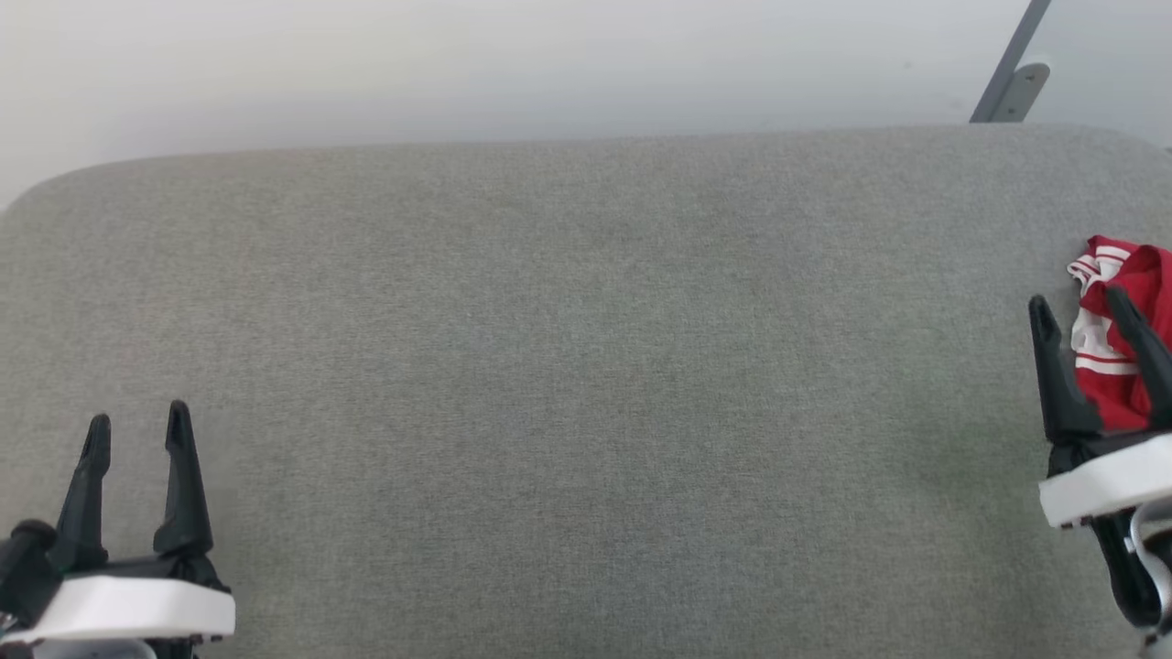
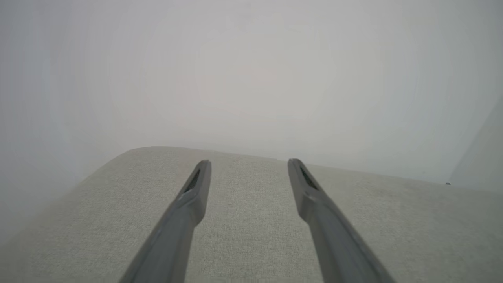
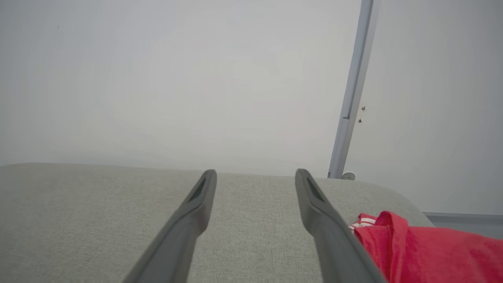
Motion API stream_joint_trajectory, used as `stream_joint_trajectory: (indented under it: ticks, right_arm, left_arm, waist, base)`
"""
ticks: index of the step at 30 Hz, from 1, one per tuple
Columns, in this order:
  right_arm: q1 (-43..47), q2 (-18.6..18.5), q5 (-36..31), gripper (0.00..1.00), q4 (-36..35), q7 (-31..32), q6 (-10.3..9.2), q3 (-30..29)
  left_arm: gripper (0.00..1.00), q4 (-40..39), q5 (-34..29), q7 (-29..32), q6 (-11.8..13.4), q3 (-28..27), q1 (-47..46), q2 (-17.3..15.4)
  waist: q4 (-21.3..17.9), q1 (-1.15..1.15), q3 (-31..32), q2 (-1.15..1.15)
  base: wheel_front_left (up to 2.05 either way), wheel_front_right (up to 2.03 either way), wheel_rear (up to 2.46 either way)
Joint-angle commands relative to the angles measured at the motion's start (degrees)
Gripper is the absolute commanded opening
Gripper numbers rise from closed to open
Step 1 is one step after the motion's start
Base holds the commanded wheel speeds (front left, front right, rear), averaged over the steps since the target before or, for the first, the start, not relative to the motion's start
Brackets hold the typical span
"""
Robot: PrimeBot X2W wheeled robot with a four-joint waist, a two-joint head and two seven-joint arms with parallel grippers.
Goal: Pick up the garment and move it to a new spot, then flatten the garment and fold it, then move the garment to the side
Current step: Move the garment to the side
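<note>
The garment [image 1: 1124, 357], bright red with white striped bands, lies crumpled at the right edge of the grey fabric surface [image 1: 586, 366]. In the right wrist view the garment [image 3: 432, 251] sits low at the right, just beside the right finger. My right gripper [image 1: 1080, 307] stands open at the garment's near left side, its fingers in front of the cloth with nothing between them. My left gripper [image 1: 137, 423] is open at the lower left, far from the garment, over bare fabric; in its own wrist view the left gripper [image 2: 248, 163] holds nothing.
A pale wall rises behind the surface's far edge. A grey metal post [image 1: 1007, 69] with a bracket stands at the back right, and the same post [image 3: 351, 102] shows in the right wrist view. The surface's far corners are rounded.
</note>
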State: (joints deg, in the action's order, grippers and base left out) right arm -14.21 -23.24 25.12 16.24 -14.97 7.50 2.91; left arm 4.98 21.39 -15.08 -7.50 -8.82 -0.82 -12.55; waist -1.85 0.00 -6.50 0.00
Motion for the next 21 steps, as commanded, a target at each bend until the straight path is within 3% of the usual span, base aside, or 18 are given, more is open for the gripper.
stream_joint_trajectory:
  ticks: [1,14,21]
  right_arm:
    - [1.89,0.56,-1.13,1.00,-1.02,-0.26,-0.02,-0.68]
    - [9.37,4.36,-3.55,1.00,-6.19,-0.27,-0.02,-4.27]
    - [12.30,6.29,-4.32,1.00,-7.39,-0.27,-0.02,-4.87]
  left_arm:
    - [1.00,-0.47,-0.05,-0.08,0.08,-0.44,1.55,0.39]
    - [1.00,-1.78,2.15,-0.08,0.08,-1.00,6.84,0.28]
    - [1.00,-0.89,3.22,-0.08,0.08,1.59,8.69,-0.98]
  waist:
    - [0.60,0.00,0.71,0.00]
    - [2.43,0.00,2.91,0.00]
    - [2.98,0.00,3.89,0.00]
  base:
    - [0.00,0.00,0.00]
    - [0.00,0.00,0.00]
    - [0.00,0.00,0.00]
